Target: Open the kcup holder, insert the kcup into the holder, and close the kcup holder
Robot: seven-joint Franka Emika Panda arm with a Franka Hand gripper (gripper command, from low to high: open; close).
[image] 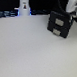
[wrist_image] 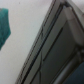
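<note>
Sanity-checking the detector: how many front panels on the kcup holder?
2. On the kcup holder in the exterior view, one panel sits upper, the other directly below it. Sides and back are out of sight, so more could be hidden.

kcup holder: black, pale marks on front panels | table: plain white | wrist view: blurred teal-green patch, unidentifiable

Pale table, dark background clutter
</note>
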